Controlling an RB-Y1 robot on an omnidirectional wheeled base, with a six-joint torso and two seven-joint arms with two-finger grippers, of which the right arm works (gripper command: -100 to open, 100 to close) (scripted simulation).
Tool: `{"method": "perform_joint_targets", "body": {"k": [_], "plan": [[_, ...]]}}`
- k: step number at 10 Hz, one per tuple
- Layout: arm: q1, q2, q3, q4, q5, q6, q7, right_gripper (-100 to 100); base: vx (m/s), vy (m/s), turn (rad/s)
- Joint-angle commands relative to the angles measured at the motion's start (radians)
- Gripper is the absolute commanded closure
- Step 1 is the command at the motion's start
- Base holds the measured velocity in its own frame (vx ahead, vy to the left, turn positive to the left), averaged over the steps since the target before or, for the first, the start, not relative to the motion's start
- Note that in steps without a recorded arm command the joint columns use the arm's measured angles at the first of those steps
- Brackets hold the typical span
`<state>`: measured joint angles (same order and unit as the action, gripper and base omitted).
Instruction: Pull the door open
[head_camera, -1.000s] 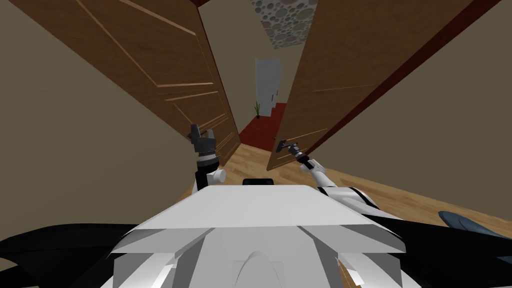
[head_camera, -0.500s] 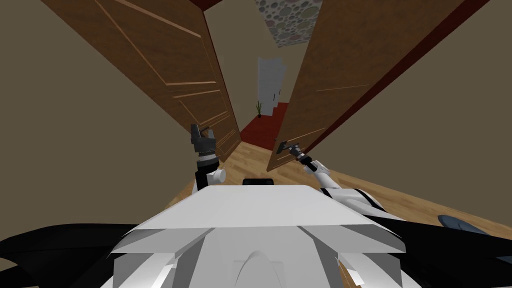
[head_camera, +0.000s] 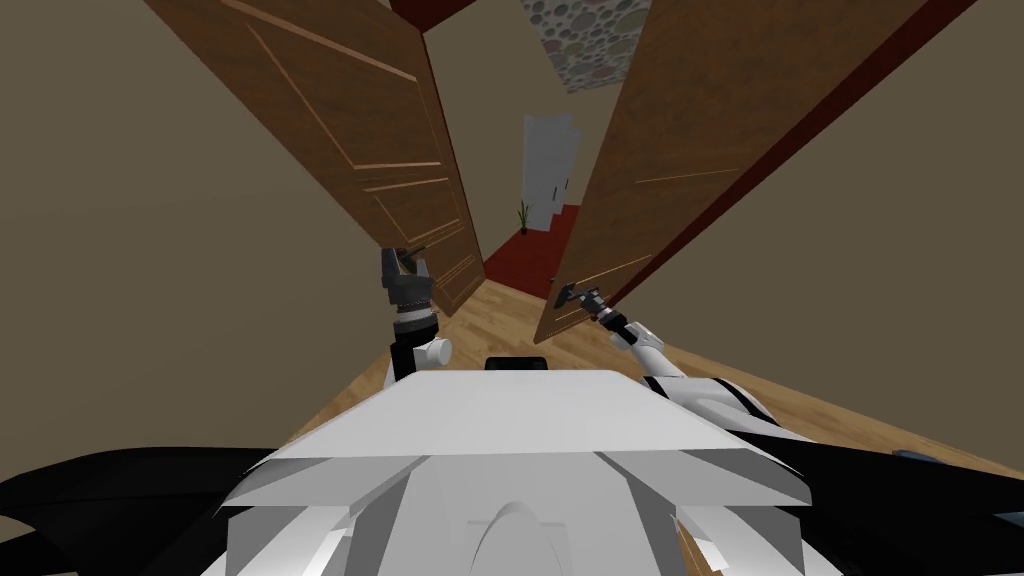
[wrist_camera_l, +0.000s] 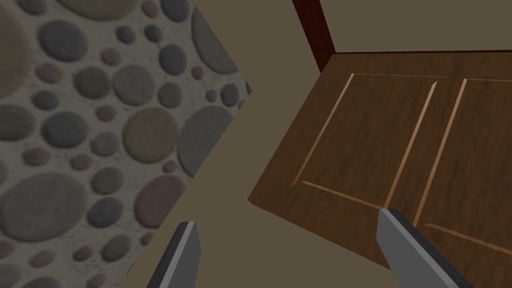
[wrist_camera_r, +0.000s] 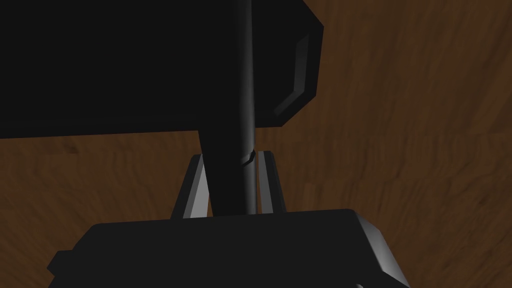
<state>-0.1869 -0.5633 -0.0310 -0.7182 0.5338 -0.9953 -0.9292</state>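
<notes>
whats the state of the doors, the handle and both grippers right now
right door: ajar, gap shows red floor beyond
left door: swung open
door handle: clamped between the right gripper fingers
right gripper: shut on the door handle
left gripper: open, empty, raised by the left door

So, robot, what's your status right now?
Right gripper shut on handle. Left gripper open, raised. Door partly open. Second door close on my left.
</notes>
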Motion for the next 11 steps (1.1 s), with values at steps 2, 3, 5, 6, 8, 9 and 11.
{"method": "perform_joint_targets", "body": {"k": [2, 3, 5, 6, 8, 9, 11], "plan": [[0.008, -0.012, -0.006, 0.019, 0.009, -0.043, -0.006, 100, -0.158, -0.144, 0.152], [0.010, -0.018, -0.009, 0.028, 0.014, -0.063, -0.009, 100, -0.132, -0.139, 0.118], [0.013, -0.026, -0.014, 0.039, 0.019, -0.088, -0.014, 100, -0.167, -0.125, 0.125], [0.014, -0.030, -0.016, 0.044, 0.022, -0.100, -0.017, 100, -0.171, -0.112, 0.116], [0.011, -0.030, -0.016, 0.052, 0.024, -0.103, -0.014, 100, -0.083, -0.073, 0.075], [0.011, -0.031, -0.017, 0.055, 0.025, -0.107, -0.014, 100, -0.143, -0.139, 0.146], [0.010, -0.035, -0.021, 0.065, 0.028, -0.121, -0.015, 100, -0.134, -0.128, 0.151]]}}
